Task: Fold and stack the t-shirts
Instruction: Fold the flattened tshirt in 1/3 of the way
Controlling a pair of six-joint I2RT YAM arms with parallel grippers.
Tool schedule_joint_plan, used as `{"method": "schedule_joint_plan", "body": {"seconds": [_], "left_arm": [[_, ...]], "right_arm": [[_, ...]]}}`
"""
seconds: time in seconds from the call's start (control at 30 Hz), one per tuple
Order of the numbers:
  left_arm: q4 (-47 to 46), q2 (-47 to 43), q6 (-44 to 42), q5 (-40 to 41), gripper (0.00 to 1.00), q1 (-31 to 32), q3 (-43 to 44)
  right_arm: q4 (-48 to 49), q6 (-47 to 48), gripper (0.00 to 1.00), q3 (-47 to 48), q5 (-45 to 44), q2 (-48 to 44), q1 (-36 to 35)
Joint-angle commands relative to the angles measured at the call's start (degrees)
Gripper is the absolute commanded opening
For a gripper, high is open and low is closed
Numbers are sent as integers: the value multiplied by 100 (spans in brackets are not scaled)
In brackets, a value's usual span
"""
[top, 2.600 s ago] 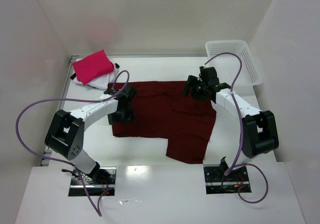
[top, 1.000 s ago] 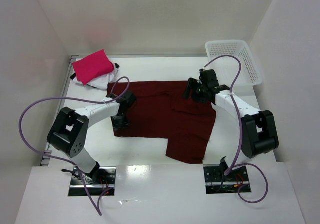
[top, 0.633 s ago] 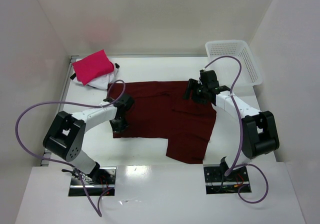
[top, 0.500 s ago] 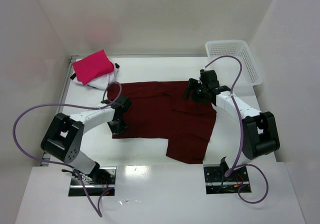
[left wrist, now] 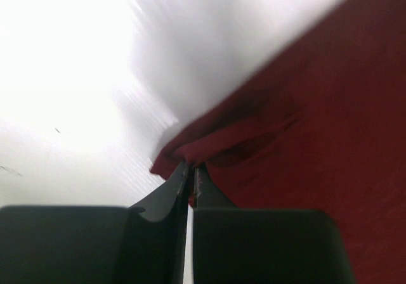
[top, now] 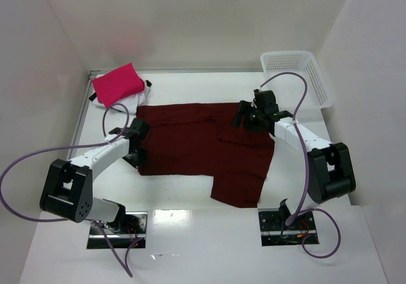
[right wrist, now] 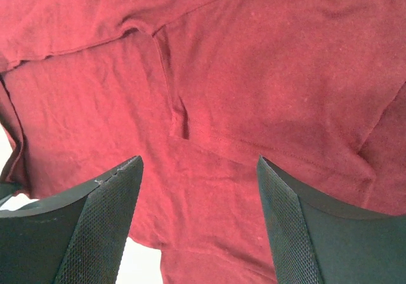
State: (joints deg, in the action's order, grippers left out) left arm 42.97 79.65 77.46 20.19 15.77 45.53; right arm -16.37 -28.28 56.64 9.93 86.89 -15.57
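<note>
On the tabletop, a maroon shirt lies flat.
Left end effector pinches its left edge tight; right end effector hangs wide open over it.

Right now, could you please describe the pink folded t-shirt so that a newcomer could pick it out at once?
Look to the far left corner of the white table, beyond the spread dark maroon t-shirt. The pink-red t-shirt lies there, folded to a small rectangle, on a white t-shirt. Its bright colour sets it apart: its neighbours are white and dark maroon.
</note>
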Motion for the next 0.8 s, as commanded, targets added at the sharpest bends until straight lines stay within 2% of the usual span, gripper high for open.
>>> {"method": "schedule_joint_plan", "body": {"seconds": [0.0, 0.1, 0.23, 0.37, 0.47, 0.67, 0.7, 0.77], "left_arm": [[116, -317, 579, 170, 1, -364, -26], [134, -471, 647, 168, 1, -673, -28], [238, -661, 779, 117, 9, -937, -149], [138, -816, 928, -131, 35, -1058, -389], [89, -846, 909, -243, 47, -1058, -501], [151, -1189, 846, -349, 49, -1058, -508], [149, -1347, 893, -349, 54, -1058, -562], [28, -1530, 806, -418, 58, -1058, -562]], "right_arm": [[284, -54, 78, -79, 17, -331, -42], [284, -54, 78, -101, 17, -392, -42], [284, -107, 78, -144, 17, -454, -42], [284, -135, 78, -162, 17, -507, -42], [284, -169, 79, -215, 17, -507, -42], [336, -280, 90, -402, -44, -630, -42], [338, -326, 96, -497, -44, -709, -42], [398, -327, 100, -558, -44, -761, -42]]}}
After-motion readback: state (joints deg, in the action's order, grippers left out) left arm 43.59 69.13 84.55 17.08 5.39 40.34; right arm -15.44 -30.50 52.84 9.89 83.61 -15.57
